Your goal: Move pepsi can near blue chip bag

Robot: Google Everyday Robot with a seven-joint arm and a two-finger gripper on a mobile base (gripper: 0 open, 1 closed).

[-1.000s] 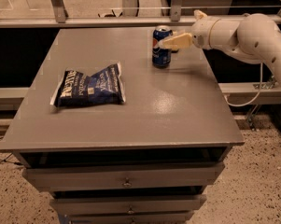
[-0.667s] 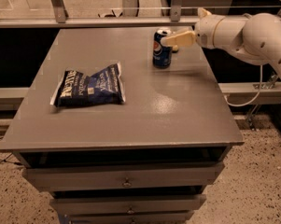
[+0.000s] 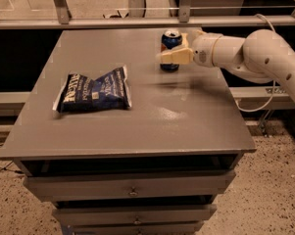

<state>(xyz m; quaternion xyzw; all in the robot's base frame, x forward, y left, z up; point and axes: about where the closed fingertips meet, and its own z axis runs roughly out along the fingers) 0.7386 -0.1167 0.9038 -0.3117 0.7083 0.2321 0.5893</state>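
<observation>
— Looking for the pepsi can [image 3: 170, 39]? It stands upright near the table's [image 3: 186, 126] far edge, well apart from the blue chip bag [image 3: 94, 90].
— And the gripper [image 3: 175, 53]?
— Right at the can; whether it clamps, you cannot tell.

Arm [image 3: 257, 53]: glossy off-white shell made up of rounded, bulbous segments, with a cylindrical wrist section and a few small dark dots on the larger housing. A thin pale cable [image 3: 272, 98] runs alongside it. Gripper [image 3: 172, 57]: pale tan, located directly at the pepsi can [image 3: 171, 38].
</observation>
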